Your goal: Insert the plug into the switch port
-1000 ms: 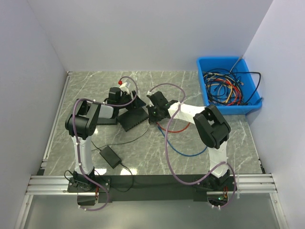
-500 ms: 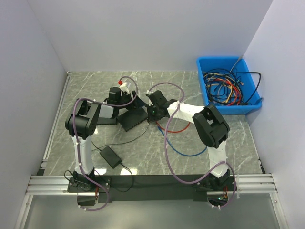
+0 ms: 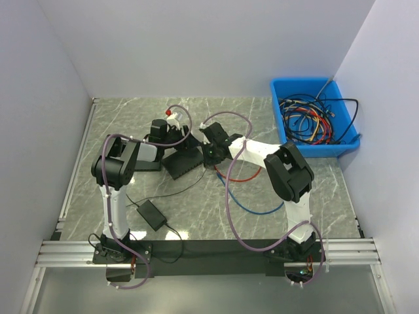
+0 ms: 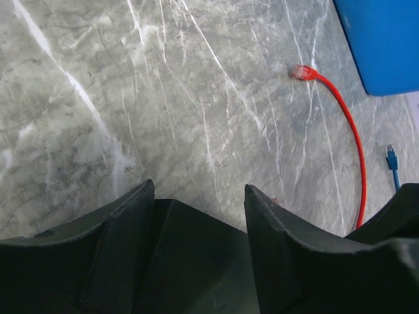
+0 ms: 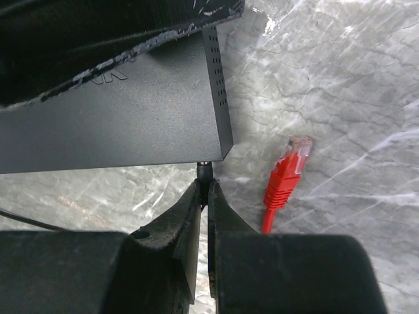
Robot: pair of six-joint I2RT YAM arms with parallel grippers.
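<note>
The black switch (image 3: 184, 161) lies tilted on the marble table. My left gripper (image 3: 173, 139) straddles its far end, and in the left wrist view (image 4: 198, 190) its black body (image 4: 196, 261) shows between the open fingers. My right gripper (image 3: 211, 156) is at the switch's right end. In the right wrist view it (image 5: 204, 188) is shut on a small black plug (image 5: 204, 171). The plug's tip touches the switch's side face (image 5: 131, 111) near its right corner. Whether the tip sits inside a port is hidden.
A red network cable (image 3: 239, 176) with its plug (image 5: 289, 169) lies right of the switch, and it also shows in the left wrist view (image 4: 347, 131). A blue cable (image 3: 256, 208) lies nearer. A black power adapter (image 3: 152, 214) sits front left. A blue bin (image 3: 313, 124) of cables stands back right.
My right gripper has moved slightly up and left, closer against the switch's right end. My left wrist has shifted a little; the switch is between its open fingers.
</note>
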